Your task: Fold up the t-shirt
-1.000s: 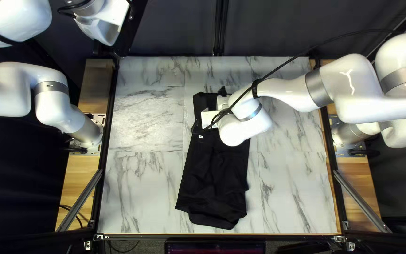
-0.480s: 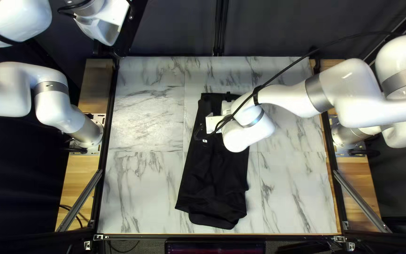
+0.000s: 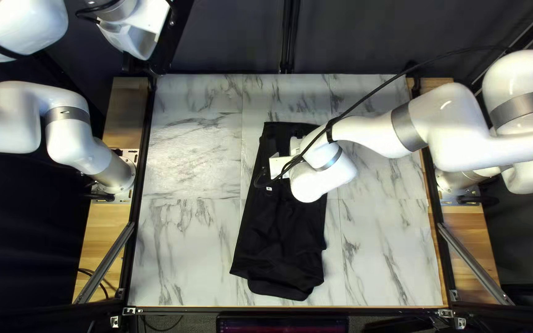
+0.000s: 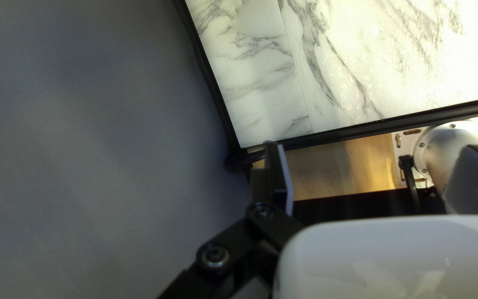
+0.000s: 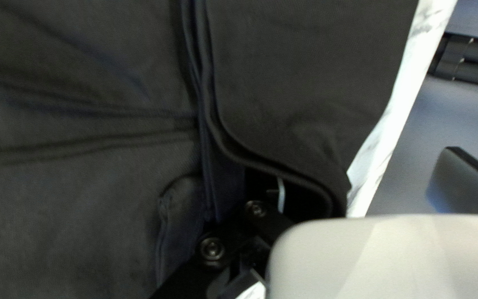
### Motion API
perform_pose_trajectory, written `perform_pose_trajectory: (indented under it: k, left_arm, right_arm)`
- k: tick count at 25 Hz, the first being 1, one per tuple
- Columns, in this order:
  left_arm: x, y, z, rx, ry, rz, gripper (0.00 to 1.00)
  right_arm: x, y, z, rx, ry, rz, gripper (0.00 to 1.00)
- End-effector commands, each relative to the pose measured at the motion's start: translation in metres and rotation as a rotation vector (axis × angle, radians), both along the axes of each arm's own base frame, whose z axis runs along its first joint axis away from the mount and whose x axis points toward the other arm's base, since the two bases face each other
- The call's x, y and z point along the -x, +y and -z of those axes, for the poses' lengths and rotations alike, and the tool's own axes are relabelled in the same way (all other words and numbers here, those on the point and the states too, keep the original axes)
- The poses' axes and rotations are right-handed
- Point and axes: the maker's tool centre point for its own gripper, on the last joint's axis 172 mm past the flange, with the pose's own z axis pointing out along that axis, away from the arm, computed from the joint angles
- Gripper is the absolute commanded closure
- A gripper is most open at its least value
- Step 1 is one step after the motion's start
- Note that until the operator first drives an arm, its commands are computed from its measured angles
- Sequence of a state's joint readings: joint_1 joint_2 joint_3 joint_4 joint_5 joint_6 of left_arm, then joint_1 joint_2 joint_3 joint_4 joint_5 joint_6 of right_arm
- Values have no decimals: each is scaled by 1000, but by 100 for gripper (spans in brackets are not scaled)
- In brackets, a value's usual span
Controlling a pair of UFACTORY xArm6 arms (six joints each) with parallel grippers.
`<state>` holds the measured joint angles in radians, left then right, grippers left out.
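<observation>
The black right pincer (image 3: 295, 145) is open, one finger tucked beneath a turned-over flap of the black fabric t-shirt (image 3: 285, 228), the other apart, outside the cloth. Just beside that pincer, a small white rectangular label (image 3: 269, 189) sits on the arm's wrist, its marks too small to read. The shirt spreads below the pincer as a long, narrow folded strip on the white, grey-veined marbled counter (image 3: 186, 246). Well apart, the left pincer (image 3: 149, 15) is open, holding nothing.
</observation>
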<state>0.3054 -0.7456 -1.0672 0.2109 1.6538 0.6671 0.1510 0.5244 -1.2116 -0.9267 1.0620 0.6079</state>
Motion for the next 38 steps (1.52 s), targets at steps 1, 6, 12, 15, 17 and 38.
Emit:
perform_pose_trajectory:
  k: [1,6,12,15,17,38]
  left_arm:
    - [0,0,0,0,0,0,0]
    - [0,0,0,0,0,0,0]
    - [0,0,0,0,0,0,0]
    - [0,0,0,0,0,0,0]
    - [0,0,0,0,0,0,0]
    - [0,0,0,0,0,0,0]
  right_arm:
    - [-9,2,1,7,11,-20,0]
    - [-23,0,-13,11,-8,-40,0]
    - [-33,-1,-24,6,-45,-51,0]
    - [-25,-3,-20,2,-47,-45,0]
    - [-21,-2,-14,-1,-41,-42,0]
    - [-42,13,-2,-3,-19,-92,0]
